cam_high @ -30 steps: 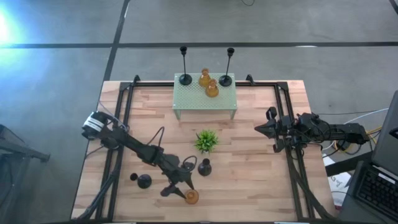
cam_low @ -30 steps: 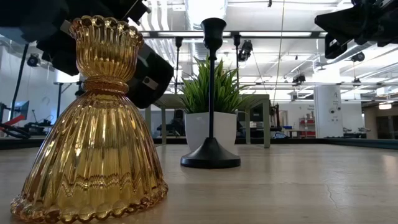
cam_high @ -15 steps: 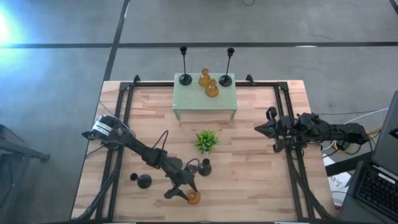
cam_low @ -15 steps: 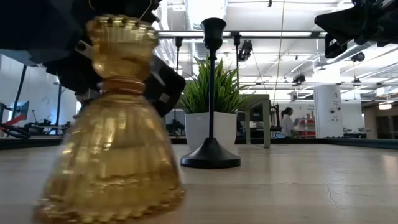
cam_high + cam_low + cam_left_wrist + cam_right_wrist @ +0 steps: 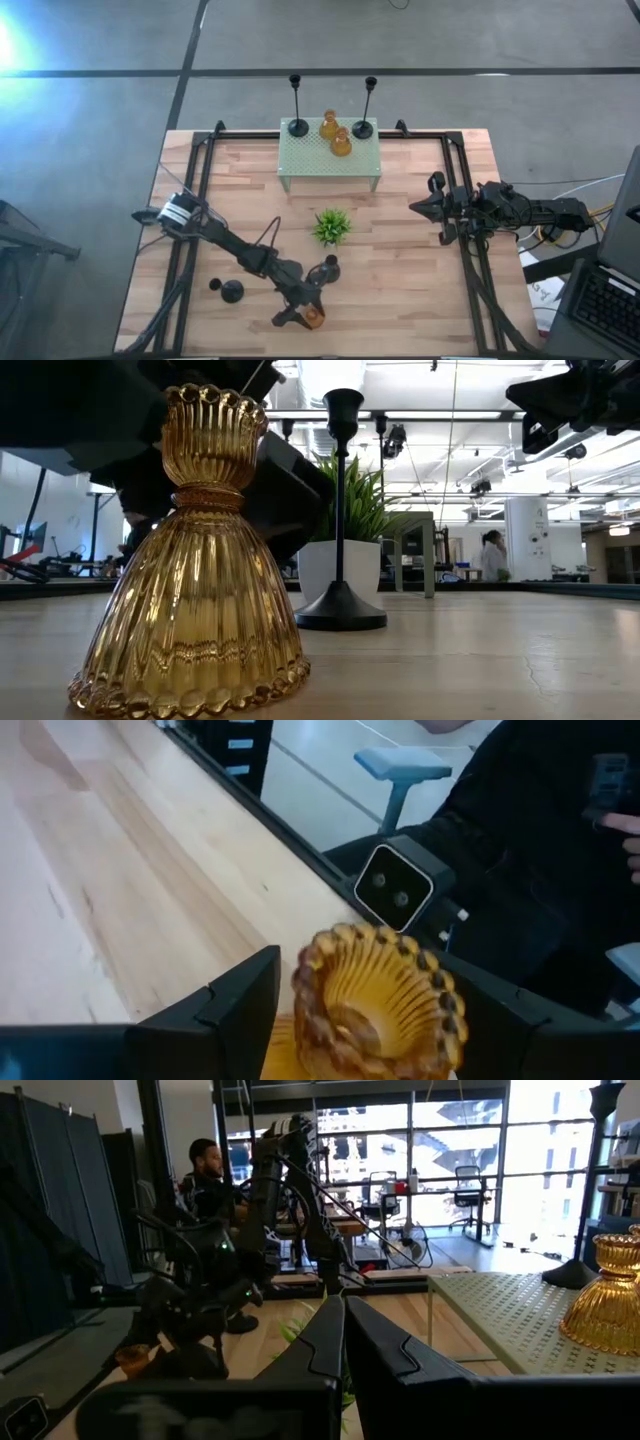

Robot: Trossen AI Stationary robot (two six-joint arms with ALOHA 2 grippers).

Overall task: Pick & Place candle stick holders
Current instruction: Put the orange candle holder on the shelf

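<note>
One squat amber glass holder [image 5: 313, 318] stands near the table's near edge; it fills the low view [image 5: 190, 560]. My left gripper [image 5: 302, 310] is on its cup, one finger on each side [image 5: 360, 982]. A black holder [image 5: 328, 270] stands just beyond it, and another black holder [image 5: 232, 291] stands to its left. Two tall thin black holders [image 5: 297, 125] [image 5: 363, 127] and two amber ones [image 5: 329, 126] [image 5: 341, 142] stand on the pale green stand [image 5: 330, 165]. My right gripper [image 5: 425, 207] is shut and empty at the table's right side; its shut fingers show in the right wrist view [image 5: 343, 1342]. My left gripper has the amber holder's fluted upper cup [image 5: 375, 1005] between its two fingers [image 5: 235, 1010], one on each side. The fingers come slanting down from the table's far left. The holder stands upright with its wide base [image 5: 190, 695] on the table.
A small spiky green plant [image 5: 331, 227] in a white pot [image 5: 340, 570] stands mid-table between the stand and the near holders. Black rails [image 5: 195, 200] run along the table's left and right sides. A person sits beyond the near edge [image 5: 560, 870].
My left gripper has gone toward the table's right and near edges, onto the amber holder. The holder has slid a little toward the table's right along the wood and stands upright again.
</note>
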